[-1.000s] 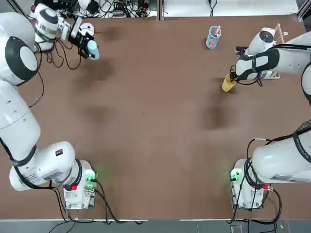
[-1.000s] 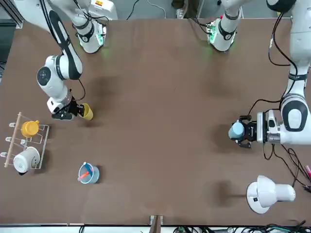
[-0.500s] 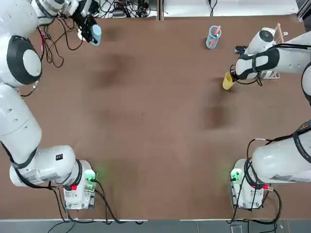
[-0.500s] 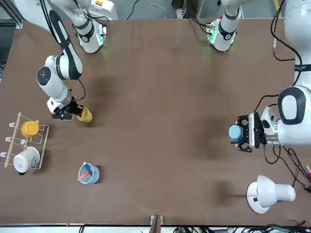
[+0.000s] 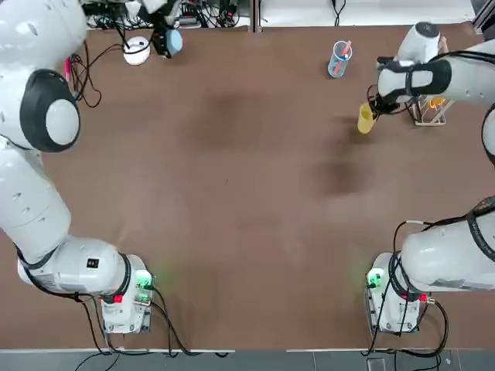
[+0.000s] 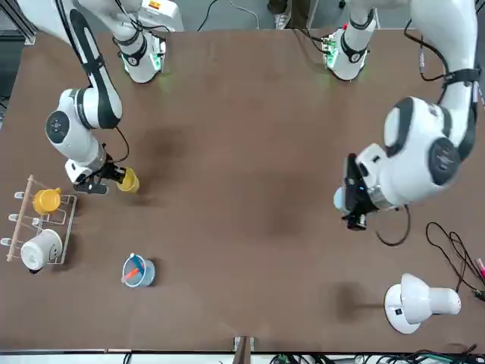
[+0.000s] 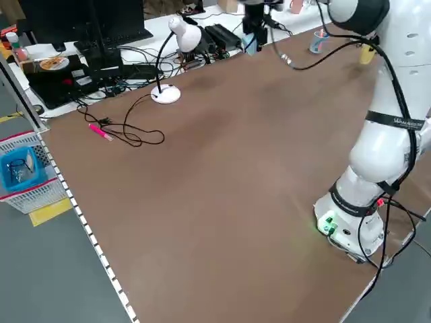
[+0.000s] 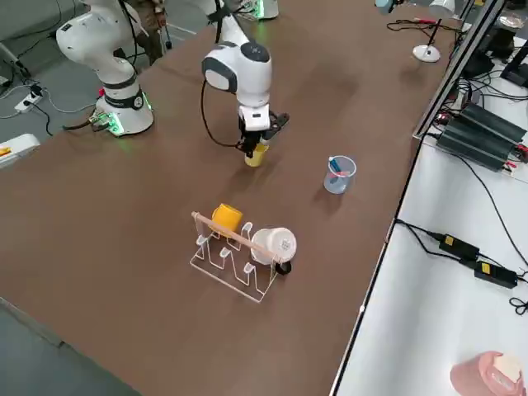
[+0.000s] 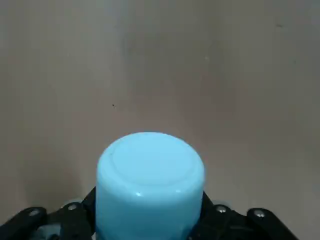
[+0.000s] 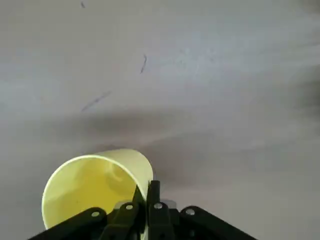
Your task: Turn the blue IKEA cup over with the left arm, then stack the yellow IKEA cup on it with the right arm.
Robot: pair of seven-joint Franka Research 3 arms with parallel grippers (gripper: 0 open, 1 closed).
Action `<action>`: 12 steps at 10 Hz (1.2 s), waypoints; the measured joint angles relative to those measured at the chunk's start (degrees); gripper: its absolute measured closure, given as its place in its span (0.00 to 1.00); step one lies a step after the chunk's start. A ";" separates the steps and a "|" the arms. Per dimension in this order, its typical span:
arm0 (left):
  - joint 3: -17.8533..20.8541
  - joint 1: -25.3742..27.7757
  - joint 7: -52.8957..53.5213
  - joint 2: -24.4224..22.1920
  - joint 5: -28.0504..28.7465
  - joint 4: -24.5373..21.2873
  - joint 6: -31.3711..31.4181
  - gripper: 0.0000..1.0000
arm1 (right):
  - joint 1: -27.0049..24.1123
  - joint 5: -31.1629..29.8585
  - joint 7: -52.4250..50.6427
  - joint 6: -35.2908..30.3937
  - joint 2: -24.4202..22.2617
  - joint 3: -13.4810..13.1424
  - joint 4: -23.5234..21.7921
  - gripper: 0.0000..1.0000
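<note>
Shifted above table (image 6: 242,189): one blue cup (image 9: 150,175) (left gripper (image 9: 149,212) pinching) — one yellow cup (image 10: 90,187) (right gripper (image 10: 146,192) pinching).

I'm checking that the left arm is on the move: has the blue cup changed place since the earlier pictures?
Yes. In the front view, the blue cup has shifted toward that picture's left, away from the white lamp.

In the left side view, a black monitor (image 7: 87,23) is seen on a white table (image 7: 151,57) at eleven o'clock, and grey floor (image 7: 67,269) is exposed at seven o'clock.
</note>
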 joint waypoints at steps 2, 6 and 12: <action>-0.04 -5.76 -9.33 -0.13 12.67 -0.21 0.12 0.31 | 0.78 0.03 0.42 -4.76 -1.39 0.13 2.58 0.95; -0.42 -20.51 -24.33 2.76 35.06 -1.09 -1.68 0.31 | 1.58 0.03 0.65 -6.42 -1.97 0.15 3.01 0.95; 2.06 -39.63 -39.43 16.33 57.73 -0.46 -8.93 0.31 | 1.78 0.75 0.87 -6.45 -1.97 0.12 3.07 0.95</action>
